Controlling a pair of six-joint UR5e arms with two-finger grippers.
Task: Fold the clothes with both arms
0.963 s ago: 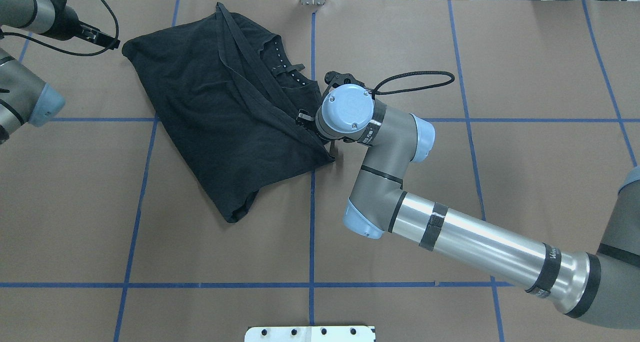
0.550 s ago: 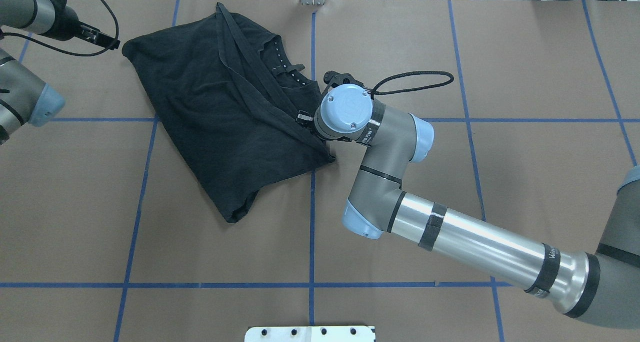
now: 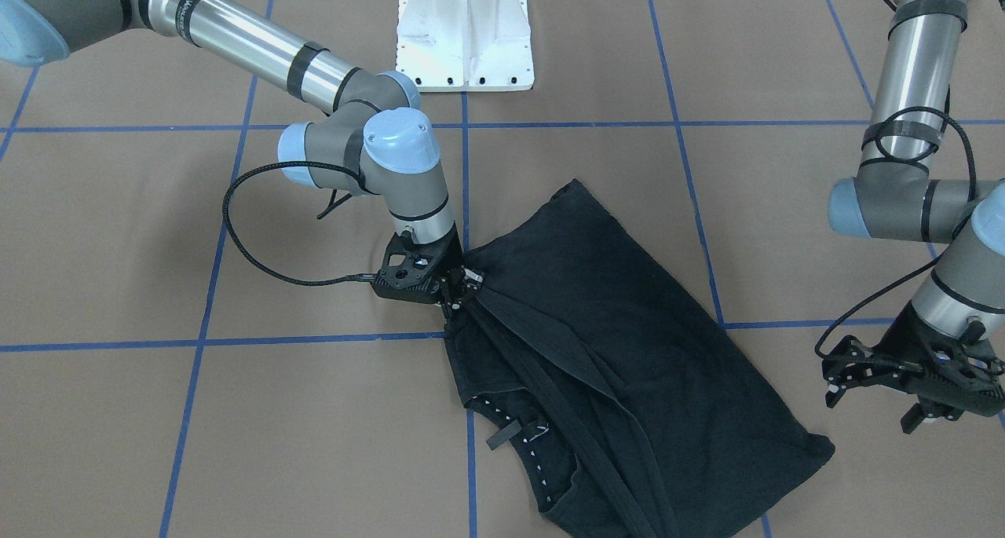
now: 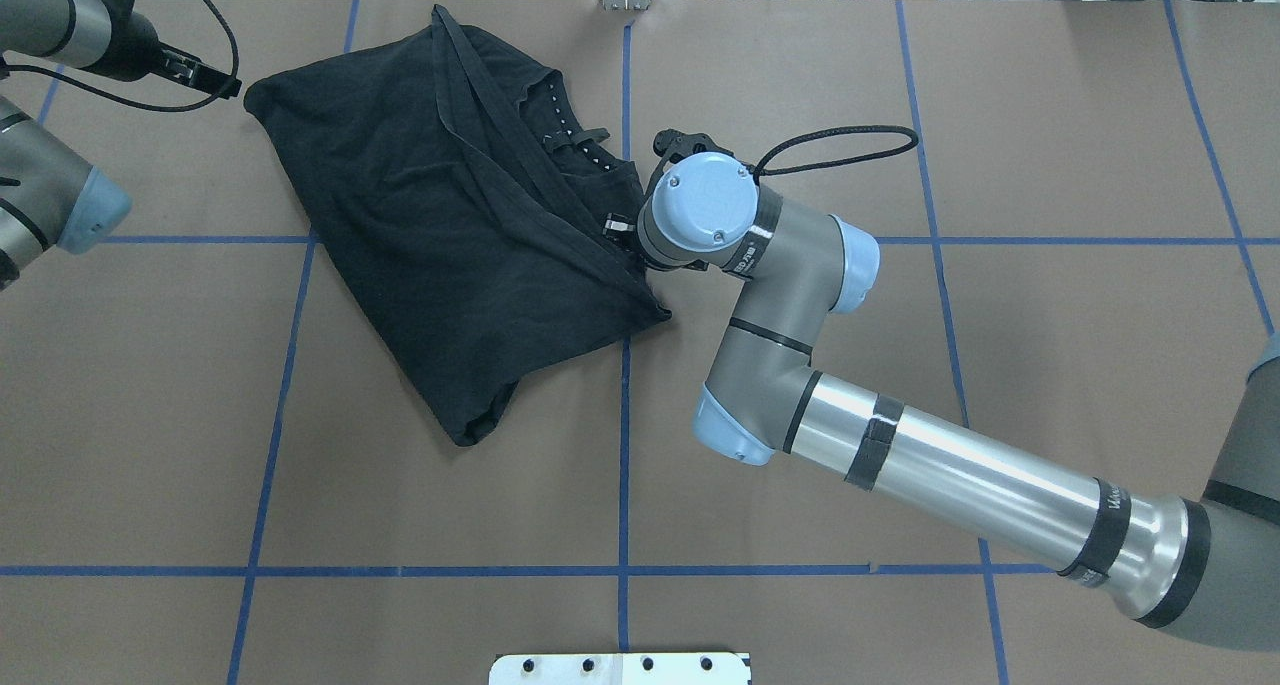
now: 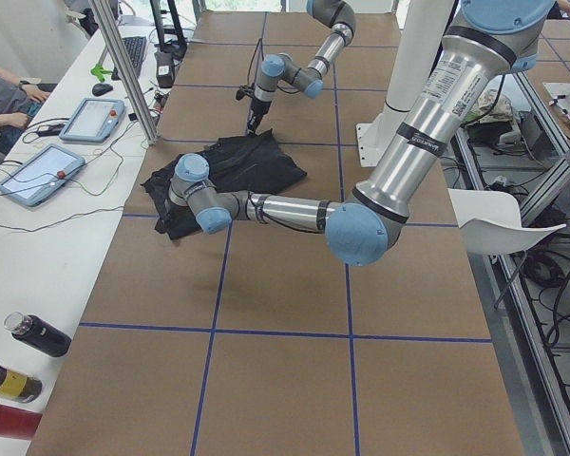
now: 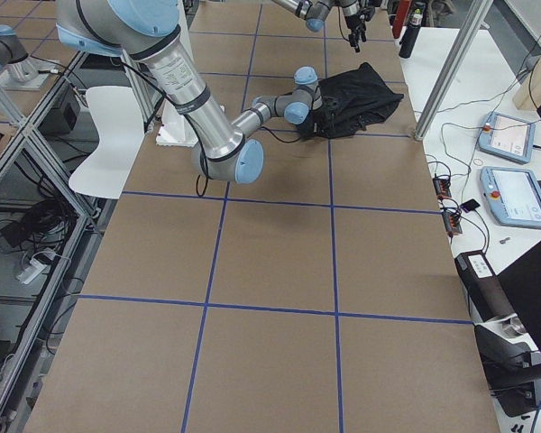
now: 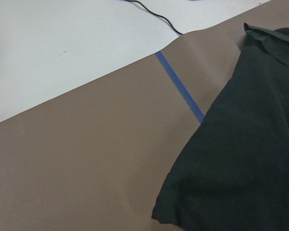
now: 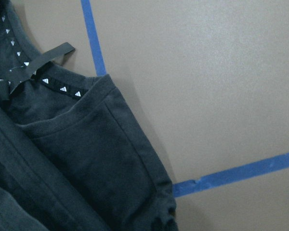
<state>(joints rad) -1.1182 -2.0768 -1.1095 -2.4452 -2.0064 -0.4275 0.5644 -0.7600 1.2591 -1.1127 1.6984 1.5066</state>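
We see the right gripper [image 3: 459, 290] pinching the black T-shirt [image 4: 450, 235] at its 3 o'clock edge, the shirt crumpled on the table [image 4: 900, 365] toward 11 o'clock, and farthest, at 10 o'clock, the left gripper [image 3: 871, 400], fingers spread, just beside it

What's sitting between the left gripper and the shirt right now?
Nothing but a short stretch of bare brown table cover lies between the left gripper and the nearest corner of the T-shirt. The front-facing view shows it clearly; overhead agrees.

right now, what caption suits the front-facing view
Right hand at the edge of a partly folded black T-shirt; left hand clear of it.
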